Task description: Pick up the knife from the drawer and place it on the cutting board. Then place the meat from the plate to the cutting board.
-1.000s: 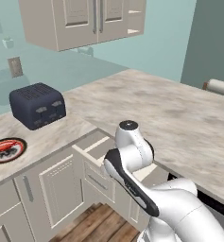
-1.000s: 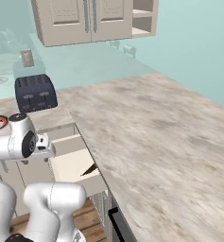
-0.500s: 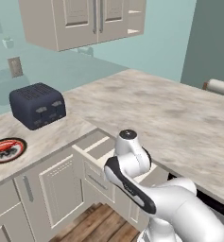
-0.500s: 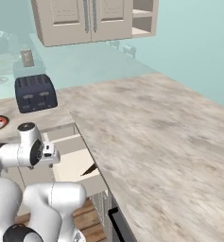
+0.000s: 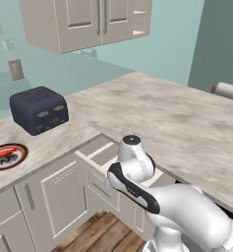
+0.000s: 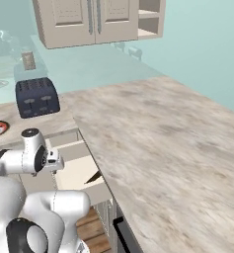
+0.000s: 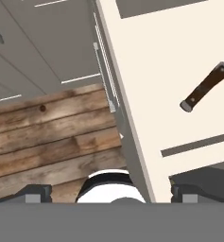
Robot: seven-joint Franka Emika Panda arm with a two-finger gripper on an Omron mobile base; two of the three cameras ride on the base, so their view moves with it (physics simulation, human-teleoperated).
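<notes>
Matt marbled stone counter (image 5: 187, 123)

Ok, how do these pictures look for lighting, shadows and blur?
Left base view: flat, even light, toaster sharp. Right base view: the knife lies dark in the shaded drawer, countertop texture smeared. Hand view: crisp knife handle, no glare.

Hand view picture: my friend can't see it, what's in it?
Looking down into an open cream drawer, a small knife with a dark brown handle lies inside. Beside the drawer are a wooden floor and cabinet doors.
</notes>
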